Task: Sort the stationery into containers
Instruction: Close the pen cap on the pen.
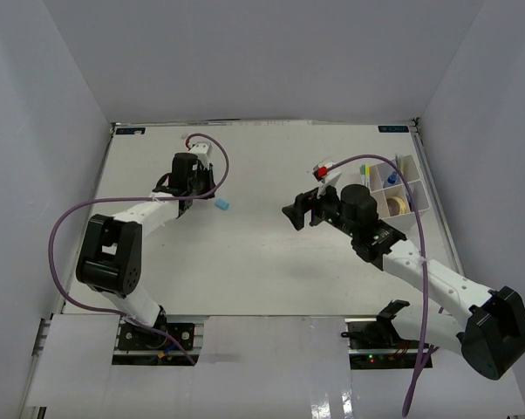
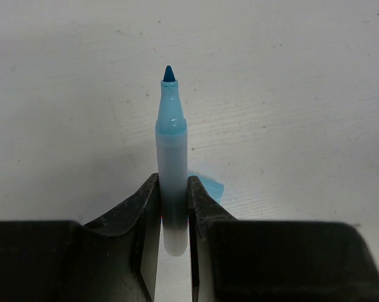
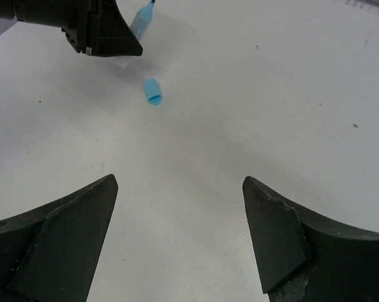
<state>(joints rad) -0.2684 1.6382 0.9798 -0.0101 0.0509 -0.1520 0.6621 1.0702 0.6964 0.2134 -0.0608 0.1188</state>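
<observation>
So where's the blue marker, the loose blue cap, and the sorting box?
blue marker (image 2: 171, 170), left wrist view, on its pale barrel.
loose blue cap (image 3: 153, 92), right wrist view, on its side.
sorting box (image 1: 420, 183), top view, on its right rim.

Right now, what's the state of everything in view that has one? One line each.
Light-blue marker: uncapped, tip bare, clamped in the left gripper.
Marker cap: off, lying loose on the table beside the left gripper.
Left gripper: shut on the marker barrel.
Right gripper: open wide, empty, over bare table.
Organizer box: no lid on it, some compartments already hold items.
</observation>
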